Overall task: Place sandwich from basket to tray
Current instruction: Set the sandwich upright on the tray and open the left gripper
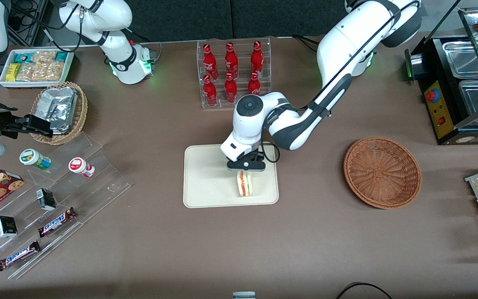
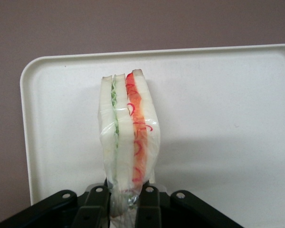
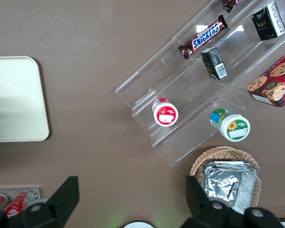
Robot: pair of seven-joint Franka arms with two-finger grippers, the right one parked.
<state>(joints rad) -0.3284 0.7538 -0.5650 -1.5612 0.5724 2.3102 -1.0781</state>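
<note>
The sandwich [image 1: 245, 184] is a plastic-wrapped wedge of white bread with red and green filling. It is held above the cream-white tray [image 1: 206, 182], near the tray's side toward the working arm's end. My left gripper [image 1: 245, 167] is over the tray and shut on the sandwich's wrapped end. In the left wrist view the black fingers [image 2: 97, 206] pinch the sandwich [image 2: 128, 133] on both sides, with the tray [image 2: 228, 118] under it. The reddish-brown basket [image 1: 382, 172] lies empty toward the working arm's end of the table.
A clear rack of red bottles [image 1: 232, 72] stands farther from the front camera than the tray. Toward the parked arm's end are a clear stepped display with snack bars and cups [image 1: 52, 199], a tan wicker basket of foil packets [image 1: 60, 110] and a white box of snacks [image 1: 35, 66].
</note>
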